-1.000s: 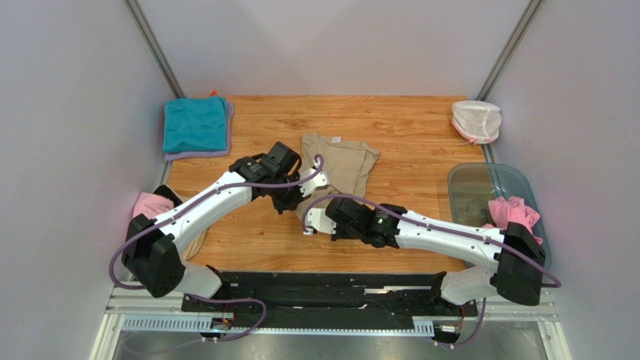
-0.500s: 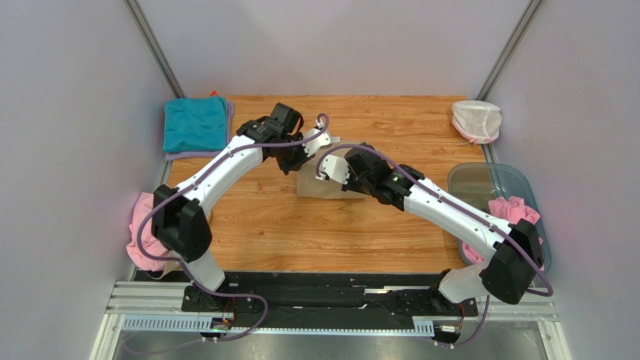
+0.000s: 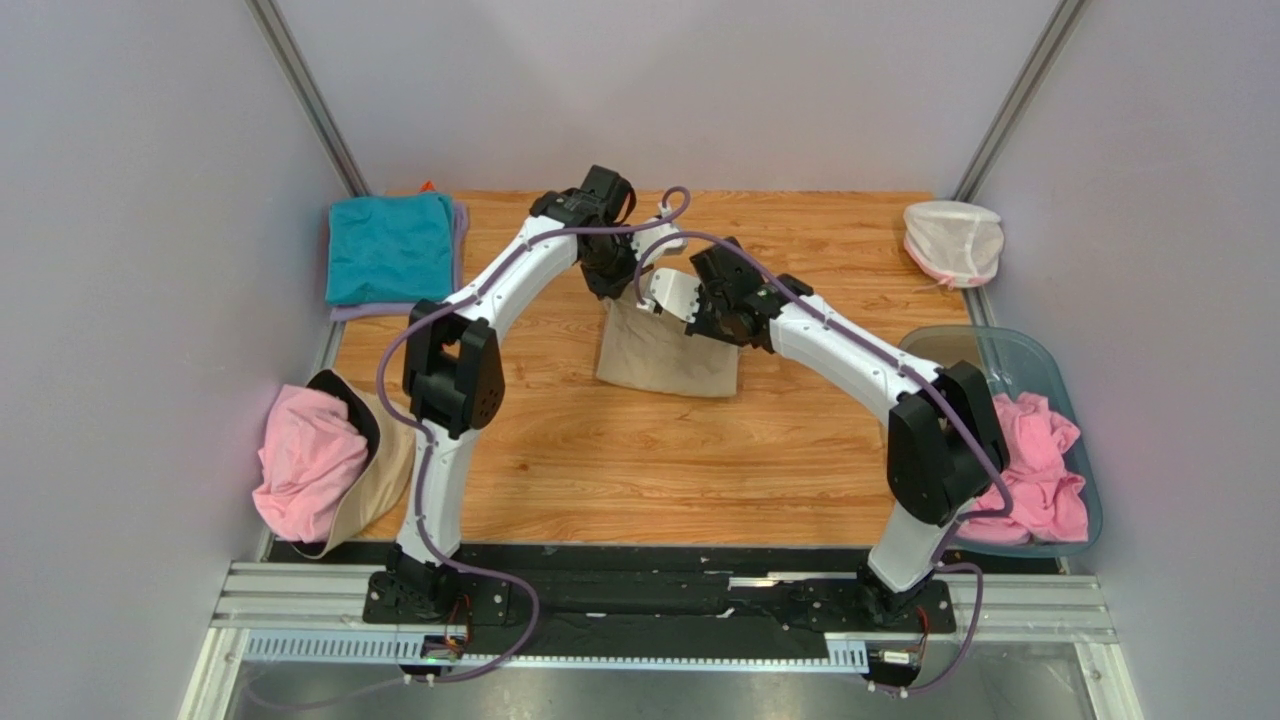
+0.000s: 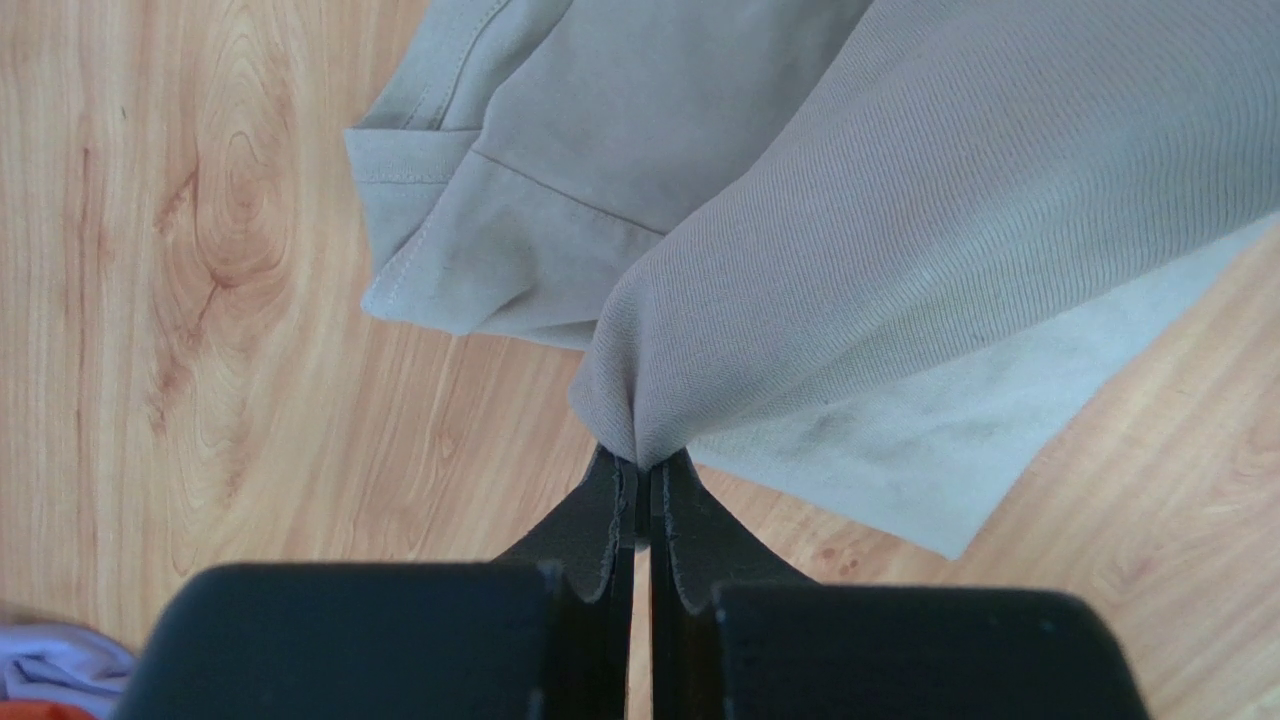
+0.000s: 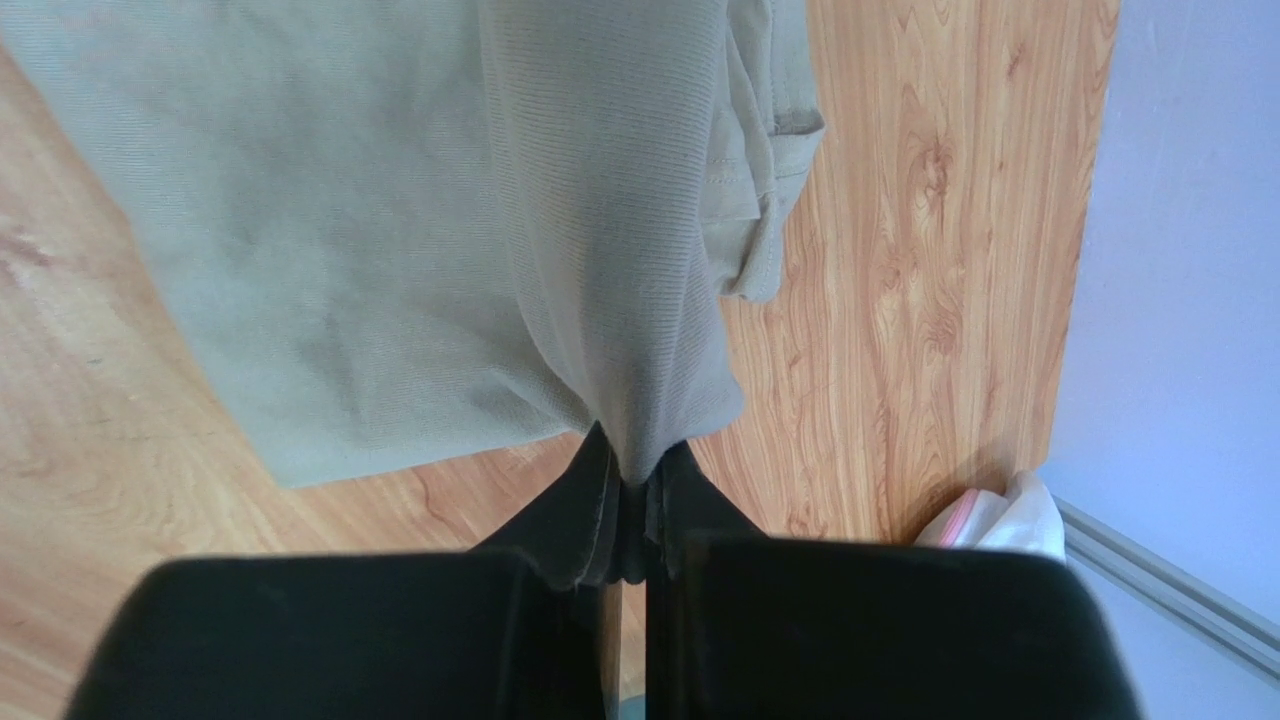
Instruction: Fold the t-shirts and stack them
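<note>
Two grippers pinch the tan shirt [image 3: 669,353] along its far edge. The left gripper [image 4: 643,468] is pressed together on a bunched fold at the shirt's left end, and the right gripper [image 5: 631,473] is clamped on a fold at its right end. The rest of the shirt drapes onto the table [image 3: 601,465]. Left of the shirt and farther back, a teal shirt [image 3: 391,248] lies on a lilac one [image 3: 394,311]. Right of the shirt, a tub [image 3: 962,360] holds a pink shirt [image 3: 1037,473].
</note>
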You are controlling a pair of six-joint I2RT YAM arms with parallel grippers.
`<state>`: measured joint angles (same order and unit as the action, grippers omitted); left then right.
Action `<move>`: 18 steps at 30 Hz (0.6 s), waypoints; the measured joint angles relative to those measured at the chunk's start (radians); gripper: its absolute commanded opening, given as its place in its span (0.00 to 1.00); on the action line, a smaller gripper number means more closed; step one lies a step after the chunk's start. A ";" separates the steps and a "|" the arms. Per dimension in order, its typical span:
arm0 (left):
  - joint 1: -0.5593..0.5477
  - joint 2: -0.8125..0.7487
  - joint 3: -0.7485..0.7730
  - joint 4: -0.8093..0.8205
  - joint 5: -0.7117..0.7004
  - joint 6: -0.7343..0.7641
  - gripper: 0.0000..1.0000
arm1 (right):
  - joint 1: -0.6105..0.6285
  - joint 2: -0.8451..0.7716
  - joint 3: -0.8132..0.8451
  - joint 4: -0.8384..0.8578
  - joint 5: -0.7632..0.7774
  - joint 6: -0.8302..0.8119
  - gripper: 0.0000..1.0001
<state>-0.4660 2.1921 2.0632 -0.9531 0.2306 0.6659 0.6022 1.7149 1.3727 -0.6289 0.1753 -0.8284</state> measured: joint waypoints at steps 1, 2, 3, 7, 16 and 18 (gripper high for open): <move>0.002 0.017 0.017 -0.009 0.000 0.003 0.00 | -0.008 0.013 0.009 0.002 -0.004 -0.002 0.00; 0.003 0.032 0.036 -0.020 0.000 0.007 0.00 | -0.017 0.026 0.017 0.005 -0.010 -0.005 0.00; 0.004 0.040 0.045 -0.025 0.000 0.010 0.00 | -0.024 0.035 0.021 0.008 -0.015 -0.008 0.00; 0.003 0.040 0.042 -0.040 0.014 0.014 0.00 | -0.032 0.041 0.021 0.007 -0.036 -0.008 0.00; 0.001 -0.098 -0.127 -0.060 0.039 0.010 0.00 | 0.018 -0.054 -0.045 -0.032 -0.054 0.017 0.00; -0.001 -0.146 -0.166 -0.068 0.048 0.005 0.00 | 0.045 -0.104 -0.068 -0.045 -0.055 0.030 0.00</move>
<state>-0.4671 2.0464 1.8969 -1.0210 0.2790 0.6708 0.6476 1.6108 1.3048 -0.6735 0.1207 -0.7982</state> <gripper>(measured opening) 0.020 0.033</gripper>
